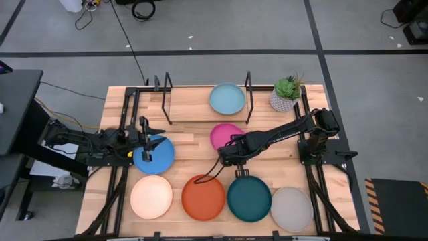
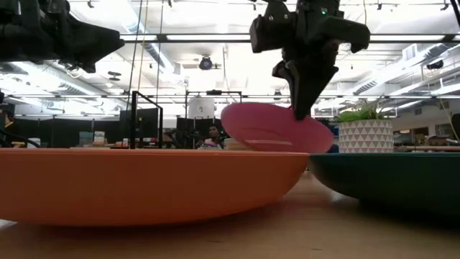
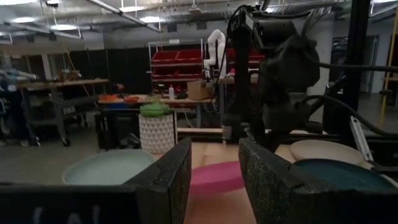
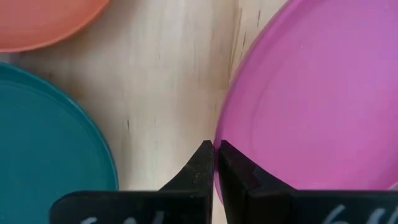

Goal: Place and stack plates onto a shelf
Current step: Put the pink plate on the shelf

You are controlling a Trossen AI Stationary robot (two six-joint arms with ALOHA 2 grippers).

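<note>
My right gripper [image 1: 232, 148] is shut on the magenta plate [image 1: 224, 132] at the table's middle, just in front of the shelf [image 1: 190, 106]. A light blue plate [image 1: 227, 99] lies on the shelf's right half. My left gripper [image 1: 148, 139] is open and empty above the blue plate [image 1: 155, 155], which lies flat on the table. The cream plate [image 1: 152, 196], orange plate [image 1: 203, 197], dark teal plate [image 1: 249, 198] and grey plate [image 1: 291, 209] lie in a row along the near edge. No tan plate shows. My right gripper pinches the magenta plate's near rim [image 4: 219, 132] between its two fingers [image 4: 200, 164], one outside the rim and one over the plate's inside. The fingers come from above, pointing down. The plate [image 2: 277, 129] sits tilted; the orange plate hides whether its far part touches the table.
A potted plant [image 1: 286, 94] stands at the far right beside the shelf. Black upright frames [image 1: 249, 86] stand at the shelf's ends. The shelf's left half is bare wood. People and furniture show in the room beyond the table.
</note>
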